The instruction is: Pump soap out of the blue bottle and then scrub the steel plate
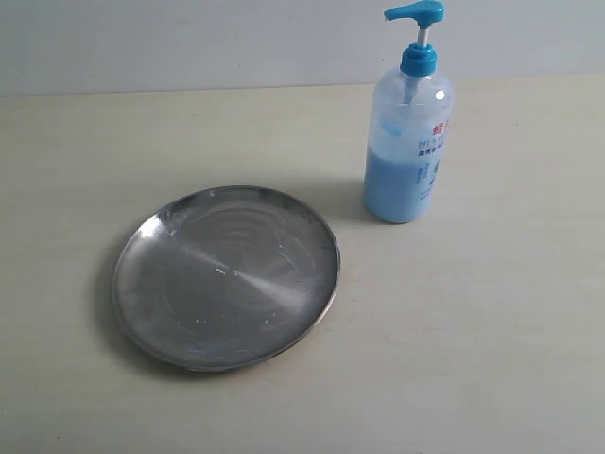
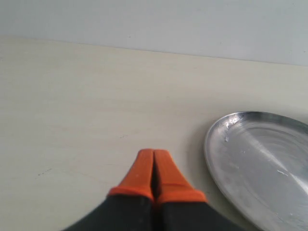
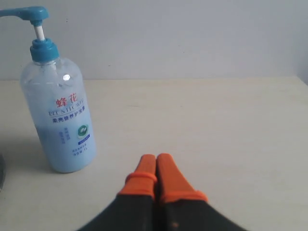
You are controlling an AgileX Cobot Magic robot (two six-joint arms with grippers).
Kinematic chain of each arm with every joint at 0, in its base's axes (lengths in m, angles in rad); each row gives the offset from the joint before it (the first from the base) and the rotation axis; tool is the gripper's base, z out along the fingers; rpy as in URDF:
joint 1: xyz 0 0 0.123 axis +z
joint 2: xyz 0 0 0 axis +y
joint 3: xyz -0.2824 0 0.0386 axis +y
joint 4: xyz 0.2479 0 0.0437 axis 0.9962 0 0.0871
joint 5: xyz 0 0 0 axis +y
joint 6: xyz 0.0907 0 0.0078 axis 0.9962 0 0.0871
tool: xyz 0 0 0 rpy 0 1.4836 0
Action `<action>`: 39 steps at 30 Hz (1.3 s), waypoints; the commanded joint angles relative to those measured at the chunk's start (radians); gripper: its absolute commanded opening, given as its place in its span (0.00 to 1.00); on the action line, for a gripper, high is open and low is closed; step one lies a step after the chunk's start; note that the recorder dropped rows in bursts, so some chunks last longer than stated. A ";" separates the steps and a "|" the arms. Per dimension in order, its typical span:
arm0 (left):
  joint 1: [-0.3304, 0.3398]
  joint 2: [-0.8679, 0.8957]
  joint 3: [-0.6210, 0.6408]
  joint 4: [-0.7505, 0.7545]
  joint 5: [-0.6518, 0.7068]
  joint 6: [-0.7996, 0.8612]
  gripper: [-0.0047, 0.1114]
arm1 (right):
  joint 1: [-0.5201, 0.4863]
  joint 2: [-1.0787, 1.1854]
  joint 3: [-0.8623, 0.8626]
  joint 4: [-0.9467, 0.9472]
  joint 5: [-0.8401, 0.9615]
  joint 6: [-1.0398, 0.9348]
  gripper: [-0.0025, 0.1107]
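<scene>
My left gripper (image 2: pixel 153 153) has its orange fingers (image 2: pixel 142 171) pressed together on nothing; the wide, shallow, shiny steel plate (image 2: pixel 262 166) lies flat just beside and ahead of them. My right gripper (image 3: pixel 156 158) is likewise closed and empty. The tall translucent blue bottle (image 3: pixel 60 113) stands upright ahead of its fingers, apart from them, with pale blue soap (image 3: pixel 55 151) filling its lower part.

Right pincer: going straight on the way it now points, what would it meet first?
Probably nothing near: the shut right pincer points over bare table toward the back wall. The blue bottle stands off to one side of that line, though depth is unclear.
</scene>
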 commanded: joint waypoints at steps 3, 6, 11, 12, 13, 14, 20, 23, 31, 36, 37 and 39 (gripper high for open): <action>-0.006 -0.007 0.003 0.000 -0.010 -0.005 0.04 | -0.005 0.234 -0.196 -0.006 -0.009 -0.001 0.02; -0.006 -0.007 0.003 0.000 -0.010 -0.005 0.04 | -0.005 0.302 -0.253 -0.006 -0.009 -0.001 0.02; -0.006 -0.007 0.003 0.000 -0.010 -0.005 0.04 | -0.005 0.340 -0.275 -0.006 -0.030 -0.001 0.02; -0.006 -0.007 0.003 0.000 -0.010 -0.005 0.04 | -0.005 0.340 -0.275 -0.006 -0.030 -0.001 0.02; -0.006 -0.007 0.003 0.000 -0.010 -0.005 0.04 | -0.005 0.340 -0.275 -0.006 -0.030 -0.001 0.02; -0.006 -0.007 0.003 0.000 -0.010 -0.005 0.04 | -0.005 0.340 -0.275 -0.006 -0.030 -0.001 0.02; -0.006 -0.007 0.003 0.000 -0.010 -0.005 0.04 | -0.005 0.340 -0.275 0.018 -0.030 -0.001 0.02; -0.006 -0.007 0.003 0.000 -0.010 -0.005 0.04 | -0.005 0.340 -0.275 0.041 -0.030 -0.001 0.02; -0.006 -0.007 0.003 0.000 -0.010 -0.005 0.04 | -0.005 0.358 -0.275 0.108 -0.032 -0.005 0.02; -0.006 -0.007 0.003 0.000 -0.010 -0.005 0.04 | -0.005 0.458 -0.275 0.108 -0.041 -0.028 0.02; -0.006 -0.007 0.003 0.000 -0.010 -0.005 0.04 | -0.005 0.485 -0.275 0.108 -0.046 -0.028 0.02; -0.006 -0.007 0.003 0.000 -0.010 -0.005 0.04 | -0.005 0.537 -0.275 0.108 -0.063 -0.030 0.02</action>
